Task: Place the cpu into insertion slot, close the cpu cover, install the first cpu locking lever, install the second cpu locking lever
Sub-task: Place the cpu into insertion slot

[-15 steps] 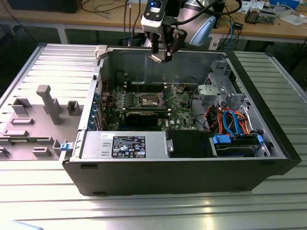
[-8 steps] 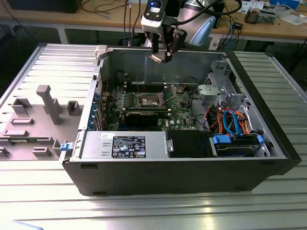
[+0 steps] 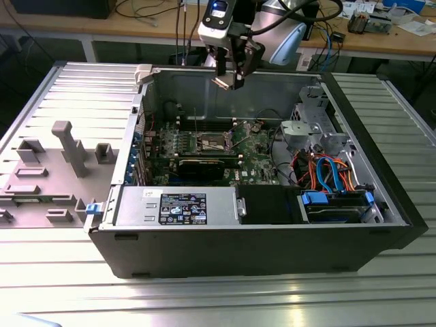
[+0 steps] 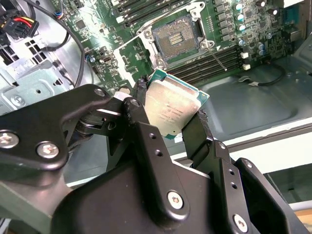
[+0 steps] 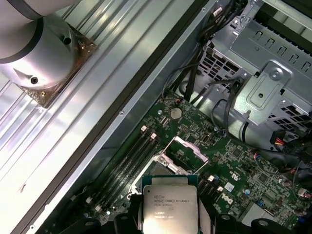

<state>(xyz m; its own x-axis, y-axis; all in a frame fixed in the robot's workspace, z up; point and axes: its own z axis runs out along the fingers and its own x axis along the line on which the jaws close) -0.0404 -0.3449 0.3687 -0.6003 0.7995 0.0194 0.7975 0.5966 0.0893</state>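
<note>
My gripper [image 4: 170, 105] is shut on the cpu [image 4: 171, 108], a flat square chip with a silver-grey top, clamped by two opposite edges between black fingers [image 4: 199, 127]. In the exterior view the gripper [image 3: 230, 80] hangs above the open computer case, near its back wall. The insertion slot [image 4: 176, 39] lies below on the green motherboard, uncovered, with its dark centre showing. In the first wrist view the cpu [image 5: 169, 204] sits just short of the slot, and the cpu cover [image 5: 189, 147], a thin silver frame, stands swung open. A thin metal lever [image 4: 219, 58] sticks out beside the slot.
Long black memory slots [image 4: 207, 66] flank the socket. A metal drive cage [image 5: 265, 73] with cables [image 3: 327, 170] fills the case's right in the exterior view; the power supply [image 3: 180, 206] lies along its front. A grey fixture [image 3: 68, 146] stands outside, at the exterior view's left.
</note>
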